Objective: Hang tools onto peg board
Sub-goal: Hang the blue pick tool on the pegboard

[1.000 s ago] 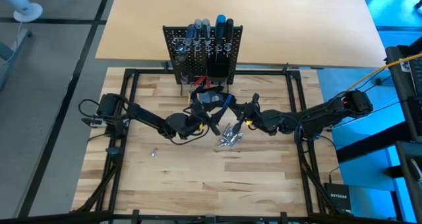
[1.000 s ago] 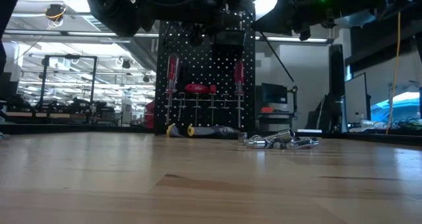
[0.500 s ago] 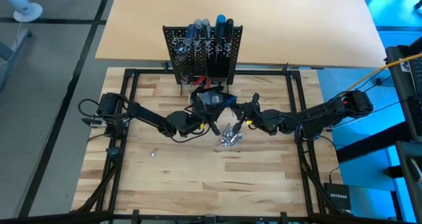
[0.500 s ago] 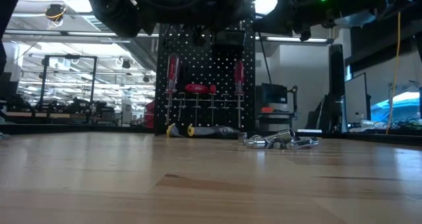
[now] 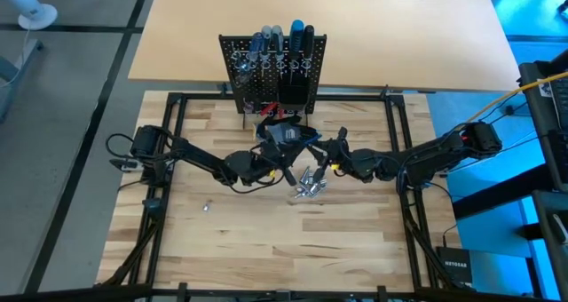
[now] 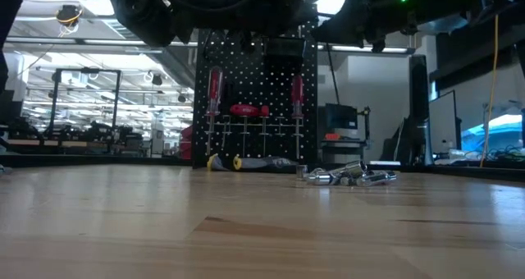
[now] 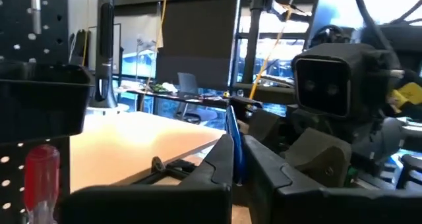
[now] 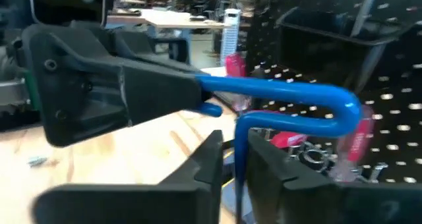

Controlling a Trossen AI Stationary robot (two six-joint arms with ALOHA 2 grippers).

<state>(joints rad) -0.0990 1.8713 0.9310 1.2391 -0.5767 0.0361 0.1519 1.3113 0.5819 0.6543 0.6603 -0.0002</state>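
- Meeting in front of the peg board (image 5: 273, 71), your two grippers are hovering above the table (image 5: 248, 249), both on one blue bent tool (image 8: 290, 99).
- Your left gripper (image 5: 282, 158) is pinching that tool: the right wrist view is showing its dark fingers (image 8: 119, 92) closed on one end of the blue bar.
- Your right gripper (image 5: 324, 153) is sitting at the other leg of the tool, which is running down between its fingers (image 8: 211, 158); you cannot tell whether they are gripping it or standing just off it.
- The left wrist view is showing the blue tool (image 7: 232, 135) edge-on, between that gripper's own pressed fingers.
- Silver pieces (image 5: 310, 186) are lying in a heap on the table, just in front of the grippers.
- Red-handled screwdrivers (image 6: 215, 90) are hanging on the board's face; dark and blue handles (image 5: 297, 31) are standing along its top.
- One small silver piece (image 5: 206, 206) is lying apart, nearer the left arm.
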